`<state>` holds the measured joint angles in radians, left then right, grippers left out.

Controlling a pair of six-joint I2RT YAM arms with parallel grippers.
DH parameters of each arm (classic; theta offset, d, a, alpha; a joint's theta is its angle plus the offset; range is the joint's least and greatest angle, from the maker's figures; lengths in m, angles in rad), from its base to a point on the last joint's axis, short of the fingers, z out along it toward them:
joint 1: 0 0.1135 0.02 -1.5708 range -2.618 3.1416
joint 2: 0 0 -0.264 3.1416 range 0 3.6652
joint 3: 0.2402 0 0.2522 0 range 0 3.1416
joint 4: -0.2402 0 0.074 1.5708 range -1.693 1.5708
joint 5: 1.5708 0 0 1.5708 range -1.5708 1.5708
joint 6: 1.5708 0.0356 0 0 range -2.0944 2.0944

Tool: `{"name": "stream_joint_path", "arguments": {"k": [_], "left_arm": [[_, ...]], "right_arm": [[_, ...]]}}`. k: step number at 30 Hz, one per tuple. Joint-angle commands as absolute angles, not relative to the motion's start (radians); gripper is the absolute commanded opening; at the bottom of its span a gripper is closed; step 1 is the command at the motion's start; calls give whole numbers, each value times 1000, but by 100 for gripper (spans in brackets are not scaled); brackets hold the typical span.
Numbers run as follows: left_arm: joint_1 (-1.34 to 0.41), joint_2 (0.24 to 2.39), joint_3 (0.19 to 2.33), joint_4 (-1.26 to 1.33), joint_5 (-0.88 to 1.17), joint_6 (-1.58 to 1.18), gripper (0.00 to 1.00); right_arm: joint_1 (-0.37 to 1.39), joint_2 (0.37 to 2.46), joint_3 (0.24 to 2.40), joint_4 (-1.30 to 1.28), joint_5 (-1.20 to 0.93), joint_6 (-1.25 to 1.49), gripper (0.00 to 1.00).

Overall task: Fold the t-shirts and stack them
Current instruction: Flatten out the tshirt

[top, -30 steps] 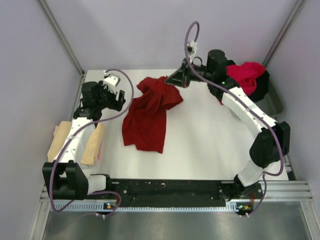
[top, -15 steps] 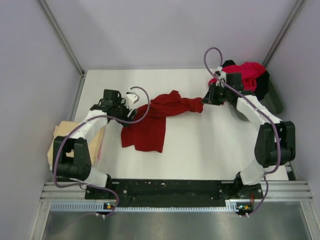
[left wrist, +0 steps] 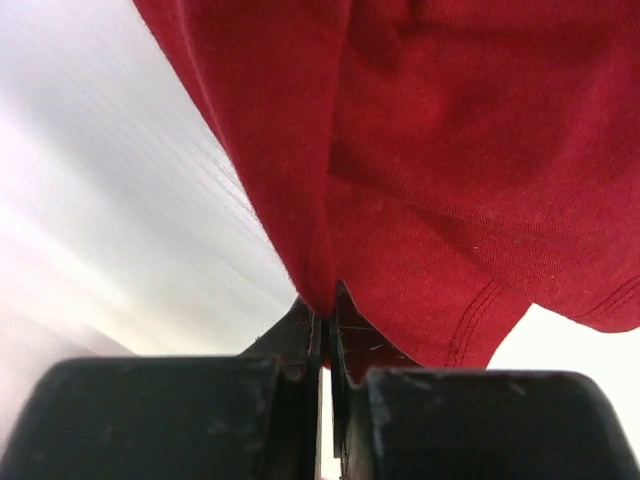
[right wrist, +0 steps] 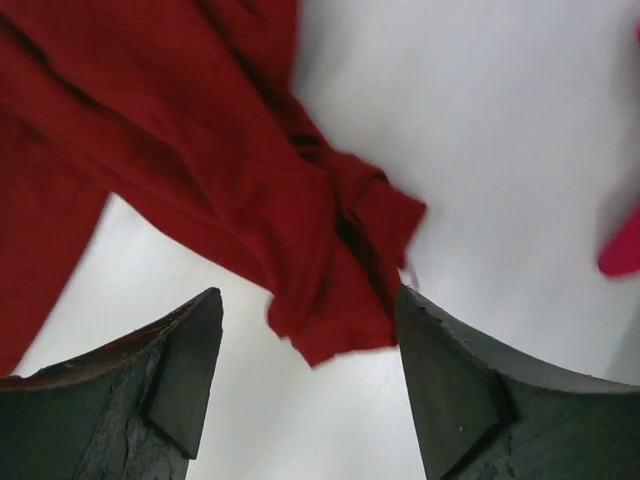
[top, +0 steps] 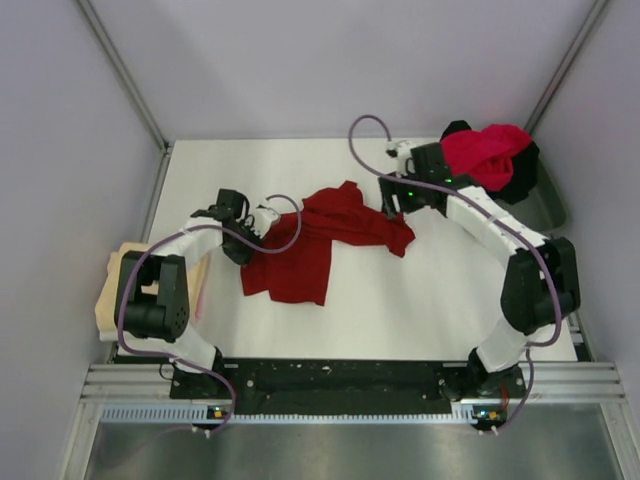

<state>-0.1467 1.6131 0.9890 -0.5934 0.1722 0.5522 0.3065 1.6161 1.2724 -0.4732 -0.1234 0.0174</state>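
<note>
Top external view, left to right: a pale beige t-shirt (top: 108, 295) lies folded at the left edge of the white tabletop (top: 400, 300), partly hidden under the left arm; just beside it the left hand (top: 244, 246) is down at the left edge of the dark maroon t-shirt (top: 310, 240). That shirt is spread in a rumpled, uneven shape across the middle of the tabletop, one part running toward the near side and another bunched toward the right; the right hand (top: 390, 205) hangs over its right end. At the far right corner a bright red t-shirt (top: 485, 152) is heaped on a black t-shirt (top: 527, 165), both in a grey-green tray (top: 548, 205), well apart from the maroon one.

Left wrist view: the left hand (left wrist: 325, 310) is clenched on a fold of the maroon cloth (left wrist: 450, 150), the fabric pinched between the two dark fingers (left wrist: 290, 340).

Right wrist view: the right hand (right wrist: 310, 350) is spread wide and grips nothing; a crumpled corner of the maroon t-shirt (right wrist: 200, 170) lies on the tabletop between its fingers (right wrist: 180, 360).
</note>
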Motion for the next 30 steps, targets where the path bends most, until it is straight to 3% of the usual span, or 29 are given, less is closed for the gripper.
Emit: {"name": "stream_joint_path", "arguments": {"k": [1, 4, 11, 15, 18, 24, 30], "left_arm": [[-146, 1588, 985, -600, 212, 549, 0], [-144, 1562, 970, -575, 198, 538, 0], [-144, 1516, 977, -592, 201, 526, 0], [-144, 1506, 989, -603, 204, 520, 0], [-144, 1499, 1002, -614, 193, 515, 0], [-144, 1370, 1118, -679, 91, 509, 0], [-146, 1166, 1307, -788, 101, 575, 0]], "right_arm": [[436, 1774, 1466, -452, -169, -195, 65], [446, 1899, 1575, -476, -240, -198, 58], [462, 2069, 1700, -495, -314, -226, 55], [462, 2106, 1724, -495, -333, -212, 36], [462, 2100, 1735, -495, -286, -190, 0], [445, 1877, 1691, -494, -71, -134, 0], [439, 1452, 1605, -497, 34, -132, 0]]}}
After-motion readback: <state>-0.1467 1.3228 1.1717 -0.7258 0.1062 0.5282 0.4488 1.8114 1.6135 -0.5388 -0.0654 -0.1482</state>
